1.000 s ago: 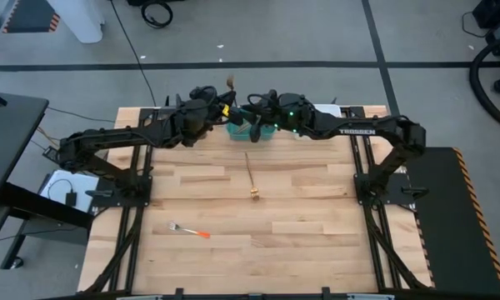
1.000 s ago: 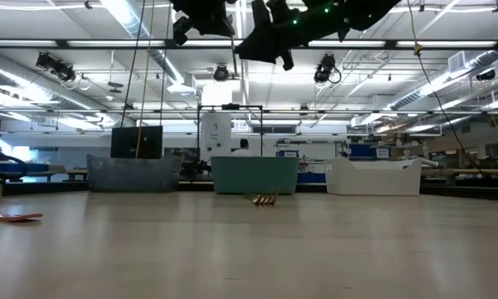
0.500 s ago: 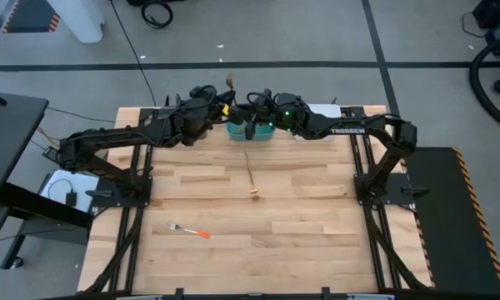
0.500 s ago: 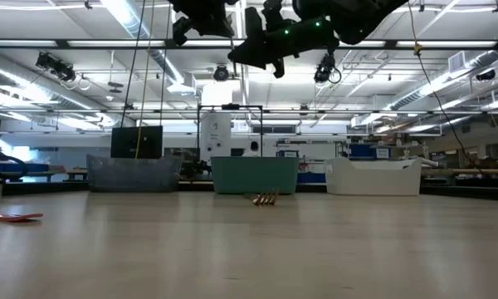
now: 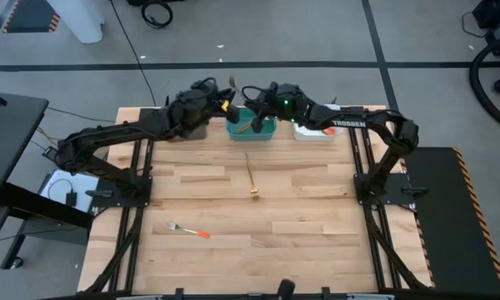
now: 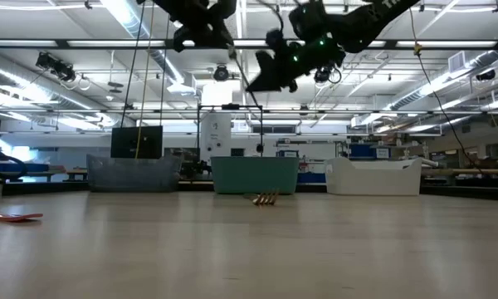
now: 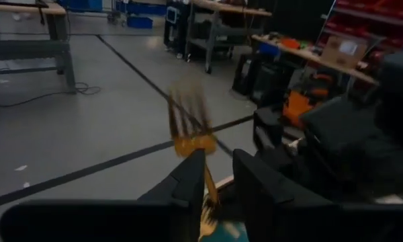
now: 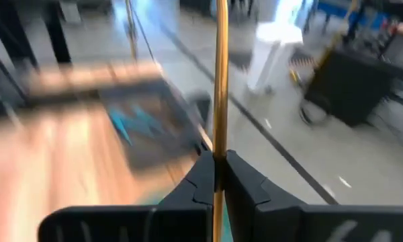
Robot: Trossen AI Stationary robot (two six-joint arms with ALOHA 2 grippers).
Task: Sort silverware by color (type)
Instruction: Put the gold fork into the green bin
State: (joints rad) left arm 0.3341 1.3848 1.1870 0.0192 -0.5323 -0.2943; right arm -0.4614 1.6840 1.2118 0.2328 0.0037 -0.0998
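Right wrist view: the gold fork (image 8: 219, 81) is up in the air near the teal bin (image 5: 269, 134). It looks like a light, stiff, slick strip of metal, best pinched mid-handle. The right gripper (image 8: 215, 175) is clenched on its shaft. The left gripper (image 7: 218, 181) stands slack below the tines, its 2 fingers wider apart than the stem.

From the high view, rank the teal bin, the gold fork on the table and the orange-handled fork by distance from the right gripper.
1. Teal bin: directly beneath the right gripper, at the far edge.
2. Gold fork: mid-table, nearer the viewer than the bin.
3. Orange-handled fork: farthest, toward the near left.
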